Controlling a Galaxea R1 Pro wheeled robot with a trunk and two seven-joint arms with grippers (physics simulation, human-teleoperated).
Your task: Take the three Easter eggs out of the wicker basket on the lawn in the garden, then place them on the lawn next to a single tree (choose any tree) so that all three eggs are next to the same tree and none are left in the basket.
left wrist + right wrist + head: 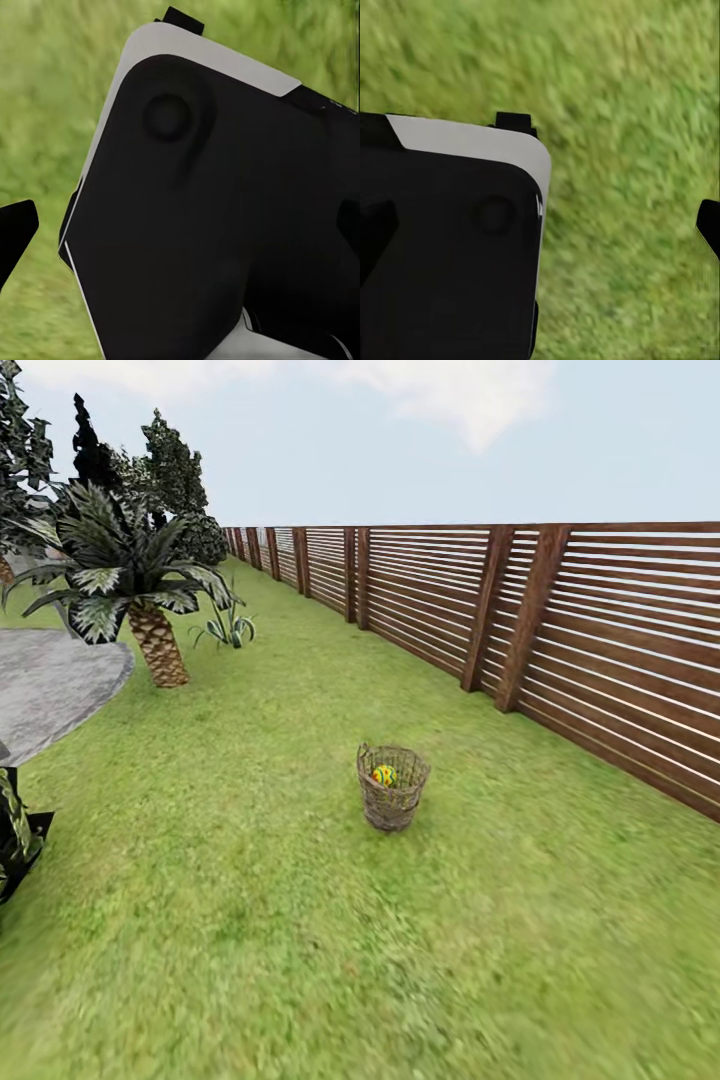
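- Eggs: one Easter egg [384, 774], yellow with blue and red marks, shows through the open mouth of the wicker basket [392, 788]; whether the other two lie under it I cannot tell.
- Basket stands upright on the lawn [300, 920], ahead of the robot and well apart from both arms, so a drive forward comes before any reach.
- Wrist views look down at grass past dark robot bodywork; only finger tips [16, 232] [709, 223] show at the edges, so how far either gripper is open, or whether it holds anything, I cannot tell.
- Slat fence [560, 630] runs behind; a palm [130, 575] stands farther off, beside a grey slab [55, 685].
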